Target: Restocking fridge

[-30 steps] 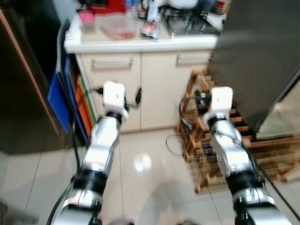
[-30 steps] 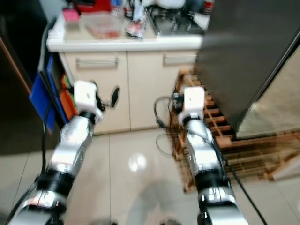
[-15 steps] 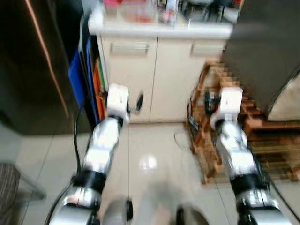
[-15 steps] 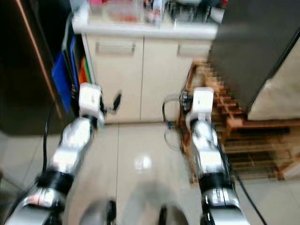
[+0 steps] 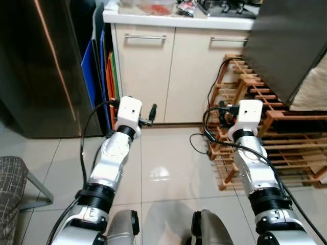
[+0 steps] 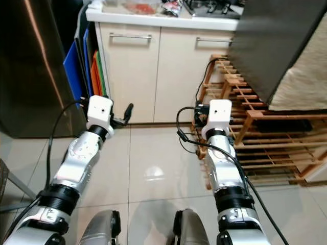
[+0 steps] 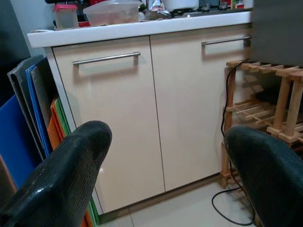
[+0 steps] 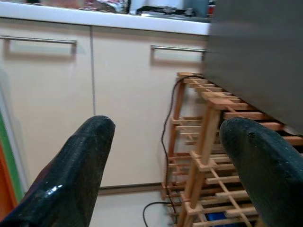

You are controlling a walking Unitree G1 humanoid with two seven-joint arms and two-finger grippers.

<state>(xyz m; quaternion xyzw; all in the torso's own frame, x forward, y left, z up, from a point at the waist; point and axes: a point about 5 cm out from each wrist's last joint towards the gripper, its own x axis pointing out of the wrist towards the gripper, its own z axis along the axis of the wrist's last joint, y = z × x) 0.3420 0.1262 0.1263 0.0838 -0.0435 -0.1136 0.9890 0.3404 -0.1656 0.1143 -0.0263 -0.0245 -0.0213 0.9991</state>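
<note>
Both arms are out in front, aimed at the cream cabinet (image 5: 168, 71) under the white counter (image 5: 179, 19). The left gripper (image 7: 165, 156) has its fingers (image 7: 61, 179) spread wide with nothing between them, facing the cabinet's left door and its bar handle (image 7: 106, 58). The right gripper (image 8: 165, 156) is spread wide too, fingers (image 8: 71, 165) holding nothing, facing the cabinet's right door and the wooden rack (image 5: 265, 127) standing just right of the cabinet. A black cable (image 5: 204, 143) trails down beside that rack onto the pale tiled floor (image 5: 163, 168). The fridge (image 5: 36, 66), dark and glossy, stands left of the cabinet, with blue, orange and green boards (image 5: 99, 76) slotted upright between the two. Up on the counter sit a clear container (image 7: 112, 12) and a small pink-lidded tub (image 7: 66, 15). A dark panel (image 5: 291, 41) looms over the rack, right of the cabinet.
</note>
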